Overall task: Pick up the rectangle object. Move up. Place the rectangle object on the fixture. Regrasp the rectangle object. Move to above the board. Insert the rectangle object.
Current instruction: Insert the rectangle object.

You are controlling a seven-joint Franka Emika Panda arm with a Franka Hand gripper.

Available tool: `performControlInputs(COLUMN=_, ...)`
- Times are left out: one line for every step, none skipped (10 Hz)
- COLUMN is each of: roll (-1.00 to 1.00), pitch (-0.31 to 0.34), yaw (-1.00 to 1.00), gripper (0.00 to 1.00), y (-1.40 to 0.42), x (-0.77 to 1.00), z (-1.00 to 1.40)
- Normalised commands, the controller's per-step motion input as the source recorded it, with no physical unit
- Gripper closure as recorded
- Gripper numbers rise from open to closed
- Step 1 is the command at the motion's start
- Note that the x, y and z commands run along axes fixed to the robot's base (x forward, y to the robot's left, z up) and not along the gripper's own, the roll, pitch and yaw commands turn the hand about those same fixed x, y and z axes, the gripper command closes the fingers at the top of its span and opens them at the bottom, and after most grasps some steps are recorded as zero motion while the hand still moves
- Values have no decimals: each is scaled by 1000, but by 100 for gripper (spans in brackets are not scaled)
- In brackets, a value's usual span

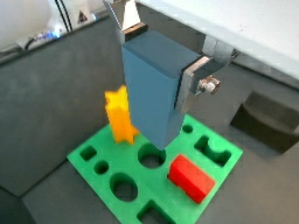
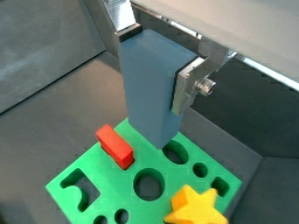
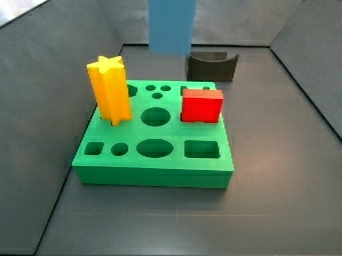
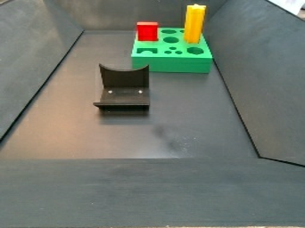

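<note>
The rectangle object (image 1: 152, 87) hung upright in the tool (image 1: 163, 66), a silver finger (image 1: 194, 77) pressed flat against one long face near its upper part. The opposite finger showed at the block's other side, and the piece plainly stayed up by that clamp alone. Its lower end pointed down at the board (image 2: 93, 188), above the holes and not yet in one.

The step in hand looked like the move to above the board before insertion. To do it well, the block should stay vertical, its end squared to the matching rectangular hole, and only then be lowered slowly, without twist.

Below the tool, the yellow star post (image 1: 121, 114) stood to one side of the block's end and the red cube (image 1: 191, 175) to the other. The fixture (image 4: 121, 87) sat empty on the floor, well apart from the board.
</note>
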Motion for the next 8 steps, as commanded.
performControlInputs(roll=-137, pitch=-134, yaw=0, gripper=100, y=0, x=94, z=-680)
performControlInputs(roll=-130, pitch=-131, yaw=0, gripper=100, y=-23, x=117, z=-660)
performControlInputs(roll=-110, pitch=-116, yaw=0, gripper=100, y=-77, x=134, z=-583)
performControlInputs(roll=-66, pitch=-99, yaw=31, gripper=100, y=-166, x=111, z=-571)
performControlInputs(roll=-64, pitch=-84, yaw=49, gripper=100, y=-211, x=174, z=-486)
performControlInputs(roll=-13, pitch=-69, yaw=60, gripper=100, y=-283, x=137, z=-477)
performControlInputs(roll=0, pitch=-63, yaw=43, gripper=100, y=-317, x=129, z=-449)
performControlInputs(roll=0, pitch=-30, yaw=71, gripper=100, y=-329, x=189, z=-389)
